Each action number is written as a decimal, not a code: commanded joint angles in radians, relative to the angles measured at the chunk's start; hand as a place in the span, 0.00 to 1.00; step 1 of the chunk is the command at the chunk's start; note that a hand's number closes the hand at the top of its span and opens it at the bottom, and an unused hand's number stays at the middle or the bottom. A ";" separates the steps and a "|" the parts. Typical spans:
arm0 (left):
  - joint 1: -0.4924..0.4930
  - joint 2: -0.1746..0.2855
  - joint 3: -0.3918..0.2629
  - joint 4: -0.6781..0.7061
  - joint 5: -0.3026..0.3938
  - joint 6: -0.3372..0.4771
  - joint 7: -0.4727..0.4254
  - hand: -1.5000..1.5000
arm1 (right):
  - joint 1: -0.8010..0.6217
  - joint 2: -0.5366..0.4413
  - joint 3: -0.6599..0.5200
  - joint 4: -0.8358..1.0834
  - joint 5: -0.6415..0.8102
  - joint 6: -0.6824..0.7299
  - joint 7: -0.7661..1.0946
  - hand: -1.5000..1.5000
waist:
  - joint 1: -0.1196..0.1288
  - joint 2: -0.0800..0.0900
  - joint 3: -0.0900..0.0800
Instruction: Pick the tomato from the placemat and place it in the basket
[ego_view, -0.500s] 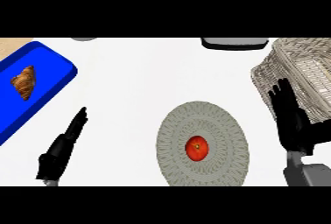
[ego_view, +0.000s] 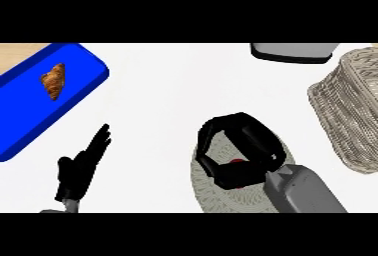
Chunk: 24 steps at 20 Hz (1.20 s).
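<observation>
White counter (ego_view: 170, 85), blue tray (ego_view: 29, 115) (left), round placemat (ego_view: 221, 197), wicker basket (ego_view: 354, 110) (right)

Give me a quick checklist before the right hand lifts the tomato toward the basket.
1. Right hand curled round the tomato: not yet, its fingers curl above and beside it.
2. Tomato's seating in the grasp: not yet, only a red sliver shows between the fingers.
3. Tomato off the placemat: not yet, it still lies there.
4. Path to the basket, at the right of the placemat: ok, nothing stands on the counter between them.
5. Left hand out of the way: ok, it rests open at the lower left.
</observation>
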<state>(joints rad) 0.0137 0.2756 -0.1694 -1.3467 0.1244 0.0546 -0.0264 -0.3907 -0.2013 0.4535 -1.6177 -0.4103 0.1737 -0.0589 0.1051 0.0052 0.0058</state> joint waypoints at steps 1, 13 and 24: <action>0.034 0.004 0.021 0.090 0.023 0.022 0.146 0.50 | -0.045 0.051 0.236 -0.042 0.104 0.132 -0.041 0.00 | -0.037 0.000 -0.005; 0.119 0.037 0.062 -0.042 0.071 0.037 0.256 0.50 | -0.294 -0.245 0.157 -0.251 0.575 0.047 0.269 0.00 | -0.124 -0.019 -0.008; 0.122 0.032 0.053 -0.058 0.048 0.044 0.261 0.50 | -0.583 -0.549 -0.015 -0.228 0.264 0.593 0.416 0.00 | -0.110 -0.009 -0.009</action>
<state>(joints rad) 0.0961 0.3168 -0.0915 -1.4588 0.1927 0.0955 0.2069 -0.9009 -0.6507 0.4703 -1.8742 -0.0470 0.5868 0.3307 -0.0083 -0.0140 0.0069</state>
